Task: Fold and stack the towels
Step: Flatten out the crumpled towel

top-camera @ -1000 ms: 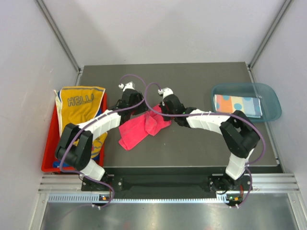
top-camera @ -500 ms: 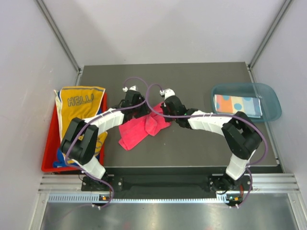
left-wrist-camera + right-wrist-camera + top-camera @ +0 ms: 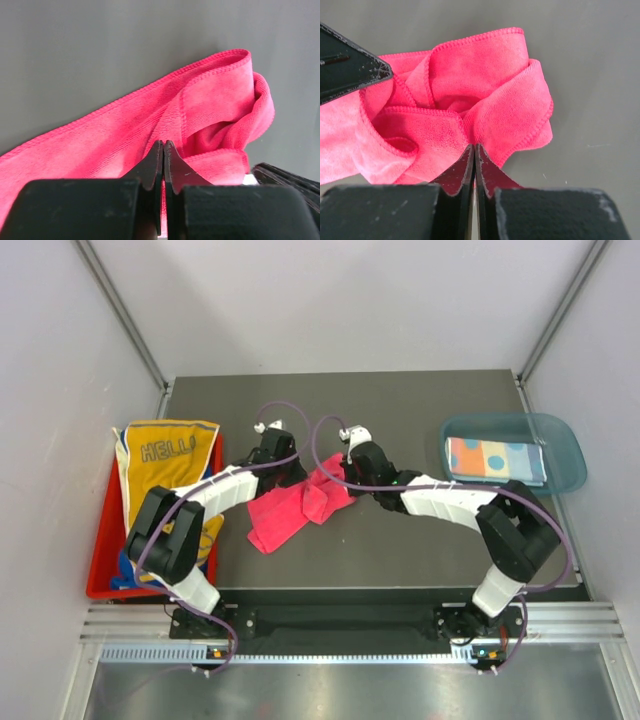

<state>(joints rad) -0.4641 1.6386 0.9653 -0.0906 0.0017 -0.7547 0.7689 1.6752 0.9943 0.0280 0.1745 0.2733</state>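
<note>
The left gripper has its fingers pressed together on a fold of the hot pink towel. The right gripper is likewise nipped shut on the towel's bunched right-hand end. The towel lies crumpled at the middle of the top view, on the dark table. It looks like light, limp terry with stitched hems, so it will probably sag and bunch. Corners at the hem seem the surest hold. The only readable writing is "HELLO" on the yellow towel, at left over the red tray.
</note>
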